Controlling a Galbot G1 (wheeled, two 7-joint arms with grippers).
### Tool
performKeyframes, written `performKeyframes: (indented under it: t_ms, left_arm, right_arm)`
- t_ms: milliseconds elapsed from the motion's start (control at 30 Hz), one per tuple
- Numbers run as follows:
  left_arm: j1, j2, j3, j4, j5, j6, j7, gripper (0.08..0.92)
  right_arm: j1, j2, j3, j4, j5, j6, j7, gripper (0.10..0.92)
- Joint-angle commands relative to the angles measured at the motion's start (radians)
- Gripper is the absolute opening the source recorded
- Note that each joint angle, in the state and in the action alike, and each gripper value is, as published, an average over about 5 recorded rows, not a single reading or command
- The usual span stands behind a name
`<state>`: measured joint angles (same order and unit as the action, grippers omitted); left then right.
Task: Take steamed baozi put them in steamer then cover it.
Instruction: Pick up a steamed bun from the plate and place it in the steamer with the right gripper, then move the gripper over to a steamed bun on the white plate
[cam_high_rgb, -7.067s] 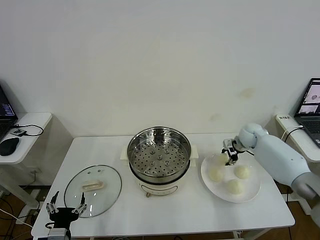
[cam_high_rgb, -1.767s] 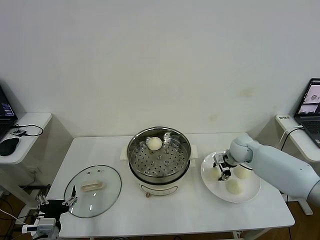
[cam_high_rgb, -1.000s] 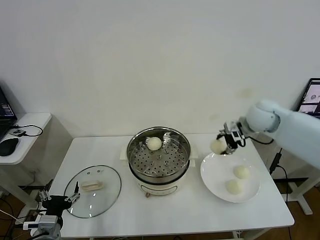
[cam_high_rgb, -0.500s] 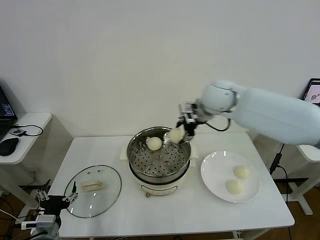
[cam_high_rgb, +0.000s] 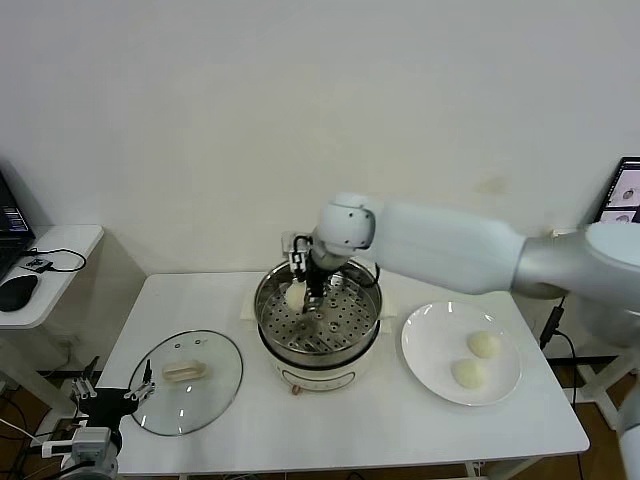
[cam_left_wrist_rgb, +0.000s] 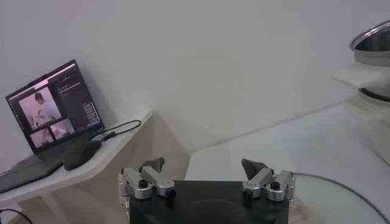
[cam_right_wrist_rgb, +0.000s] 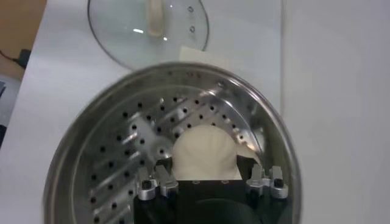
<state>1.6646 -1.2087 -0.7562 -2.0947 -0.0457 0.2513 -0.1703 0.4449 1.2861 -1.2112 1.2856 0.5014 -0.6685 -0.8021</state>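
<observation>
The right gripper (cam_high_rgb: 304, 287) hung inside the shiny round steel steamer (cam_high_rgb: 318, 310), fingers clamped on a pale round dough bun (cam_right_wrist_rgb: 204, 152). The left gripper (cam_high_rgb: 110, 388) waited near-left, fingers apart.

A: Any text, label, brand or number you can read?

B: None. The steamer (cam_high_rgb: 318, 318), the cover (cam_high_rgb: 186, 380) and the plate (cam_high_rgb: 461, 351) show no lettering.

A: The laptop (cam_left_wrist_rgb: 52, 115) on the side table?

B: Its screen shows small pictures and perhaps lines of text, too small to read. Same for the screen (cam_high_rgb: 626, 195) at the right edge.
</observation>
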Motion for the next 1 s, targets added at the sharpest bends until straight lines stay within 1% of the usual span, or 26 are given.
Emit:
performKeyframes:
  t_ms: [33,233,300,367,500,633,767,867,1000]
  left_arm:
    - [-0.002,0.001,0.0,0.004,0.001,-0.001,0.0,0.823]
    - [-0.007,0.004,0.001,0.014,0.002,-0.003,-0.001,0.823]
    - [-0.008,0.003,0.003,0.016,0.002,-0.003,-0.001,0.823]
    - [-0.009,0.002,0.005,0.016,0.003,-0.003,-0.001,0.823]
    - [-0.009,0.001,0.008,0.014,0.005,-0.003,-0.001,0.823]
    - [-0.011,0.001,0.009,0.013,0.005,-0.003,0.0,0.823]
    - [-0.011,0.001,0.014,0.012,0.008,-0.002,0.001,0.823]
    - [-0.012,0.002,0.017,0.009,0.01,-0.001,0.002,0.823]
    - [-0.007,0.004,0.021,0.007,0.015,-0.001,0.002,0.823]
  right_arm:
    - [-0.061,0.084,0.001,-0.075,-0.002,-0.022,0.016,0.662]
    - [-0.068,0.097,0.005,-0.104,-0.022,-0.013,0.018,0.664]
    - [-0.068,0.096,0.004,-0.107,-0.022,-0.012,0.018,0.687]
    - [-0.065,0.091,0.008,-0.105,-0.025,-0.009,0.014,0.734]
    - [-0.015,0.037,0.029,-0.055,-0.033,0.006,-0.052,0.81]
    - [0.092,-0.085,0.019,0.048,-0.047,0.045,-0.143,0.822]
    - [0.183,-0.273,-0.013,0.18,-0.09,0.11,-0.232,0.823]
    - [0.224,-0.429,-0.037,0.28,-0.15,0.183,-0.3,0.823]
    - [0.225,-0.643,-0.051,0.372,-0.263,0.279,-0.363,0.822]
